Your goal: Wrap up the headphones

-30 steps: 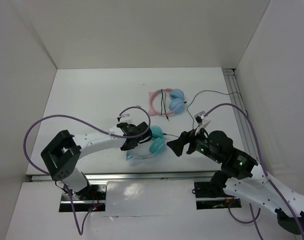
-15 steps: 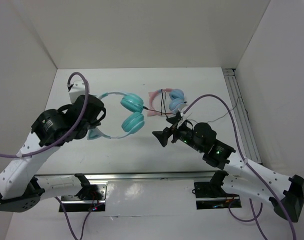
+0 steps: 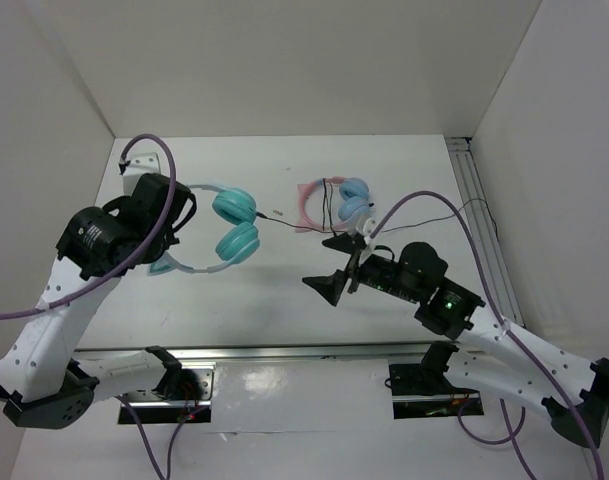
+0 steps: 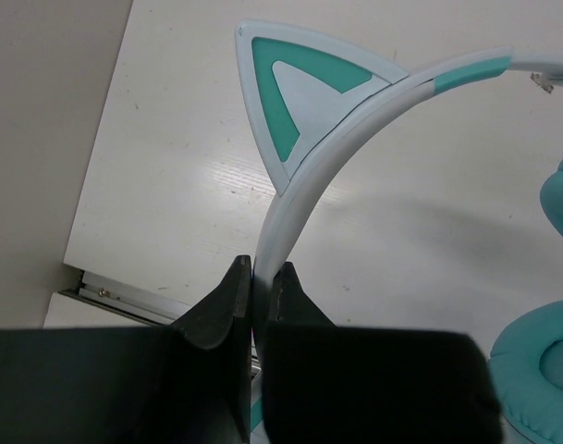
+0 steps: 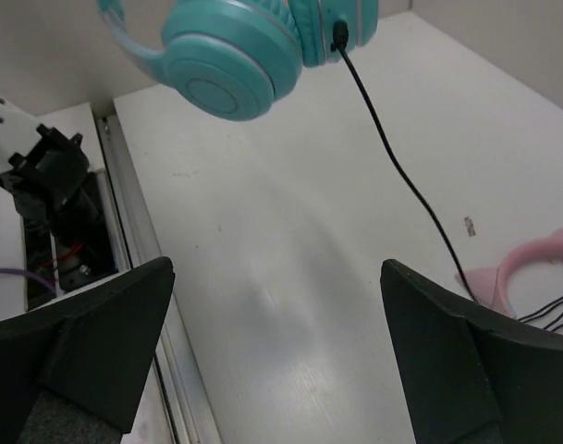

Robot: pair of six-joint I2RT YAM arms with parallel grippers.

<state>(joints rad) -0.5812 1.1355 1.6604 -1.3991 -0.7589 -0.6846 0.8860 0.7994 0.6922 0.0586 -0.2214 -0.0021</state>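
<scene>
The headphones (image 3: 234, 225), with teal cups, a pale headband and cat ears, hang in the air over the left of the table. My left gripper (image 4: 261, 270) is shut on the headband just below one cat ear (image 4: 299, 102). In the top view this gripper (image 3: 170, 240) sits at the band's left side. The thin black cable (image 3: 294, 224) runs from the cups rightward across the table. My right gripper (image 3: 329, 285) hovers open over the table's middle, and its wrist view shows a teal cup (image 5: 230, 65) and the cable (image 5: 392, 157) ahead of its empty jaws (image 5: 276, 277).
Pink-banded headphones with light blue cups (image 3: 314, 200) lie at the back centre, with black cable draped over them. A metal rail (image 3: 474, 200) runs along the right edge, another (image 3: 284, 350) along the front. White walls close in the left, back and right.
My left arm lifted the headphones off the table's front middle and carried them left. The right gripper moved left toward the middle and stayed open.
</scene>
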